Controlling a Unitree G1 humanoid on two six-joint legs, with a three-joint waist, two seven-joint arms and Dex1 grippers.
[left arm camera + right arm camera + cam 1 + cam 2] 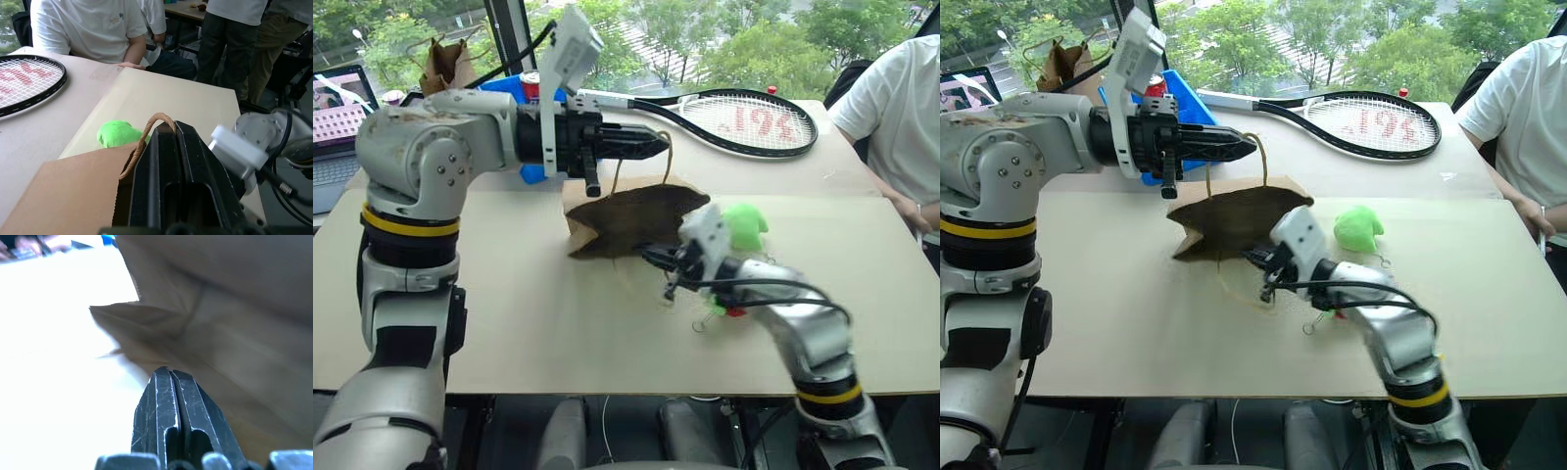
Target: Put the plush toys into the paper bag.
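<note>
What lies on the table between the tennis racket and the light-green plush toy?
Nothing: in the right eye view, the stretch from the black-framed tennis racket to the rounded light-green plush toy is bare tabletop.

The worktop is pale beige. On it lie the brown paper bag, a light-green plush toy just beside it, a tennis racket farther back, and a laptop at the left edge.

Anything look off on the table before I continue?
Yes. The paper bag is not standing open: it hangs tilted and creased from one cord handle pinched in the left gripper. The green plush toy lies outside it, and the right gripper is shut and empty.
</note>
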